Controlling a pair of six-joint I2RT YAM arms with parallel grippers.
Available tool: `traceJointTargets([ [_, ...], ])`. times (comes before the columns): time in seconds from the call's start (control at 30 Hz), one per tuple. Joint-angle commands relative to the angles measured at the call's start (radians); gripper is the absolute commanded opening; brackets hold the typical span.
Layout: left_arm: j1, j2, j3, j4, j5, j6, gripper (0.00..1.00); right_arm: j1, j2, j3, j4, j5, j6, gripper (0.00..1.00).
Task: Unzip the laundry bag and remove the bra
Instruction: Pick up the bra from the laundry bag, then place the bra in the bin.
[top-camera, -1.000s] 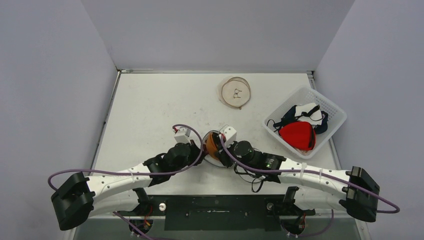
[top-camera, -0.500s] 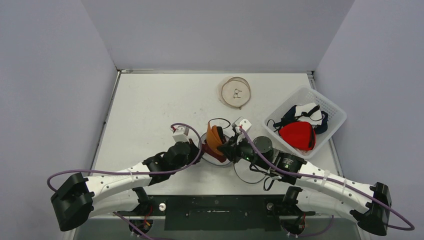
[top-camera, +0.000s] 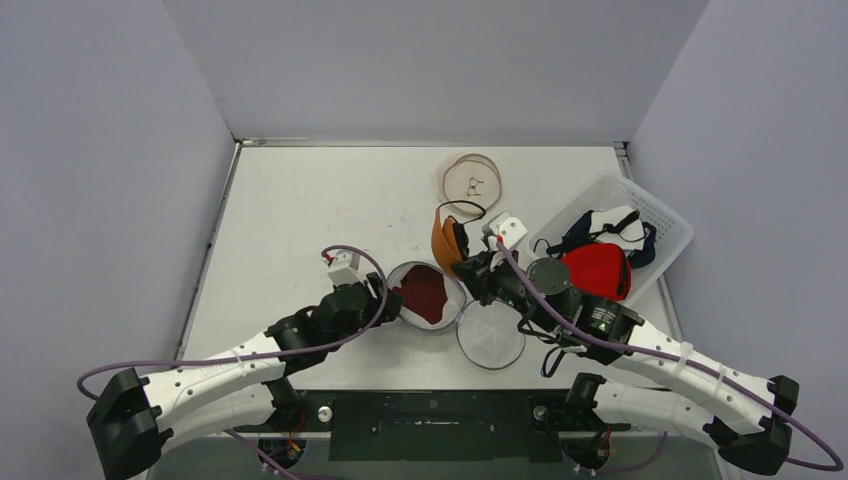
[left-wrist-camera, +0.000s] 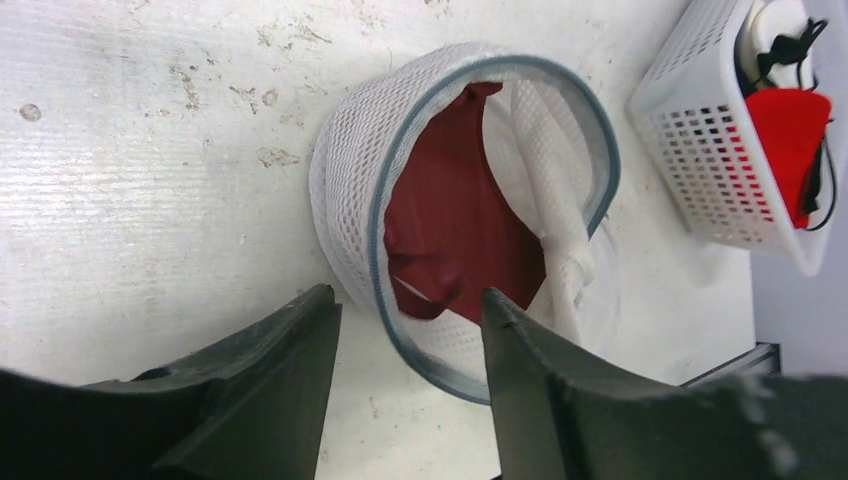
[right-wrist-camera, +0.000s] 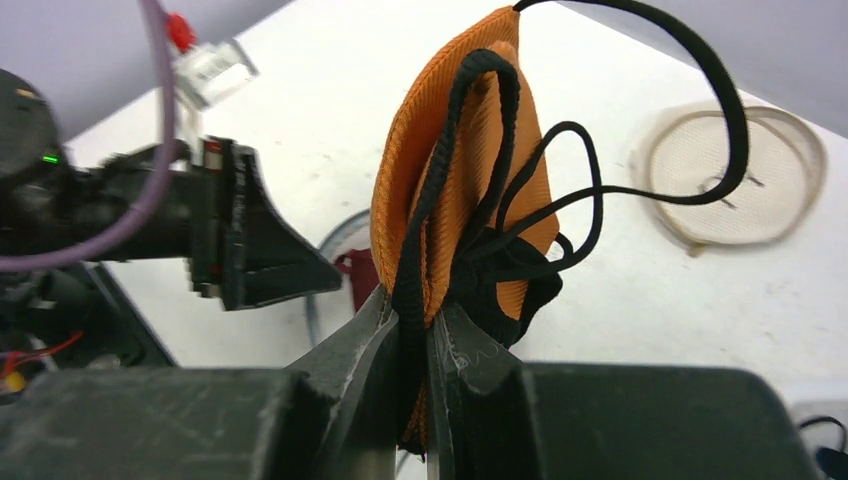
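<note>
The orange bra (right-wrist-camera: 440, 180) hangs beside the open laundry bag (left-wrist-camera: 345, 185)

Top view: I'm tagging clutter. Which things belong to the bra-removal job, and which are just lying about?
Job: laundry bag, dark red garment inside; orange bra, held by right gripper; left gripper, open.
Lying about: white basket of garments; tan mesh bag farther back.
</note>
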Motion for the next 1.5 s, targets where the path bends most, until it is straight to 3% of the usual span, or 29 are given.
traceJointTargets([
  [0.0,0.011,-0.052,0.065,-0.05,-0.022,-0.02,0.58,0.004,-0.007,0.043,-0.059,0.149,-0.069,0.05],
  [0.2,0.035,-0.101,0.133,-0.182,-0.004,-0.072,0.96,0.016,0.01,0.03,-0.095,0.254,-0.125,0.05],
  [0.3,0.106,-0.158,0.168,-0.176,0.083,-0.095,0.96,0.058,0.009,0.009,-0.091,0.272,-0.165,0.05],
  [0.47,0.23,-0.216,0.205,-0.03,0.342,-0.082,0.96,0.147,0.037,-0.011,-0.076,0.415,-0.184,0.05],
  [0.63,0.235,-0.173,0.292,-0.161,0.342,-0.013,0.96,0.115,0.153,0.056,-0.133,0.645,-0.116,0.05],
  [0.8,0.236,-0.239,0.173,-0.167,0.318,-0.037,0.96,-0.116,0.237,0.139,-0.177,0.779,0.033,0.05],
  [1.07,0.246,-0.3,0.113,-0.269,0.278,0.01,0.96,-0.553,0.245,0.205,-0.145,0.608,0.156,0.05],
  [1.33,0.252,-0.287,0.062,-0.195,0.316,0.011,0.96,-0.804,0.306,0.159,-0.121,0.569,0.314,0.05],
  [1.47,0.252,-0.311,0.022,-0.137,0.341,0.016,0.96,-0.868,0.372,0.134,-0.033,0.563,0.312,0.05],
])
